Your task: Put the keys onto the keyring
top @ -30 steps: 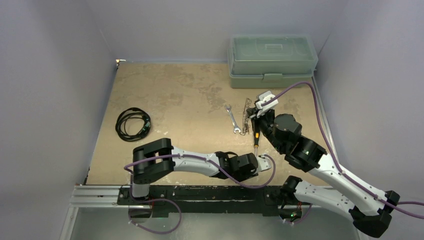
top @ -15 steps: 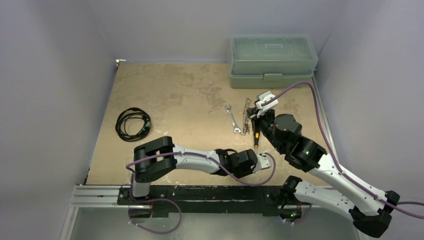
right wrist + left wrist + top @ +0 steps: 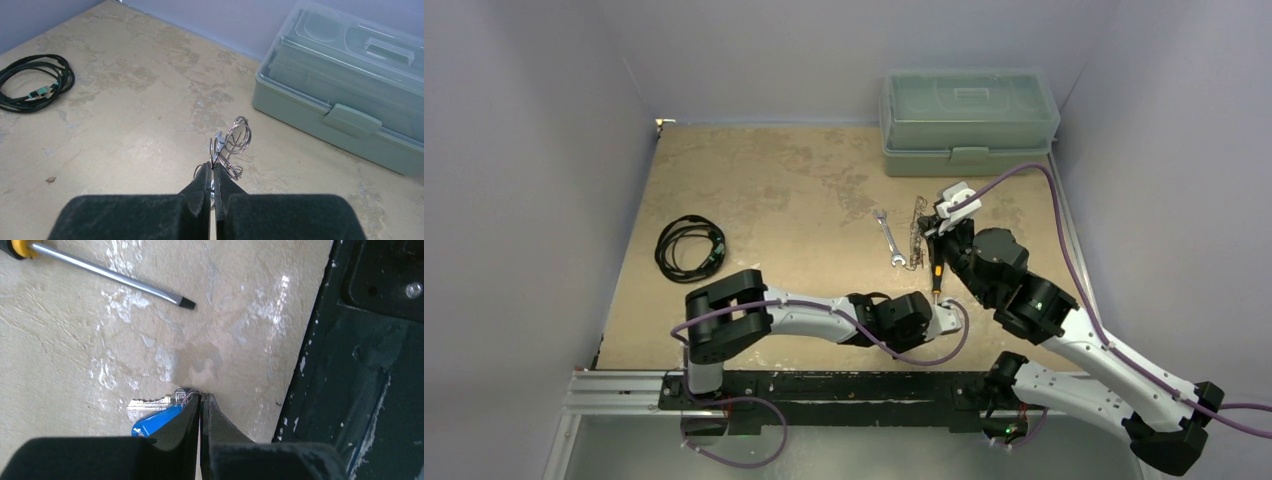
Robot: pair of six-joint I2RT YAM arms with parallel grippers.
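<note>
My left gripper [image 3: 201,401] is shut, its tips pinching the small wire ring of a key [image 3: 148,403] with a blue plastic tag [image 3: 156,420]. The key lies on the table close to the near edge. In the top view this gripper [image 3: 944,318] is low by the front rail. My right gripper [image 3: 213,167] is shut on the keyring [image 3: 238,136], a bundle of silver wire loops held upright above the table. In the top view the keyring [image 3: 917,232] stands next to the right gripper [image 3: 930,230]. Other keys are not in view.
A silver wrench [image 3: 889,240] and a yellow-and-black screwdriver [image 3: 935,270] lie beside the keyring; the screwdriver's shaft [image 3: 110,275] shows in the left wrist view. A green toolbox [image 3: 969,120] stands at the back right. A coiled black cable [image 3: 689,246] lies left. The black front rail [image 3: 370,365] is right of the key.
My left wrist has shifted a little away from the front rail and leftward. The right arm and the keyring have not moved.
</note>
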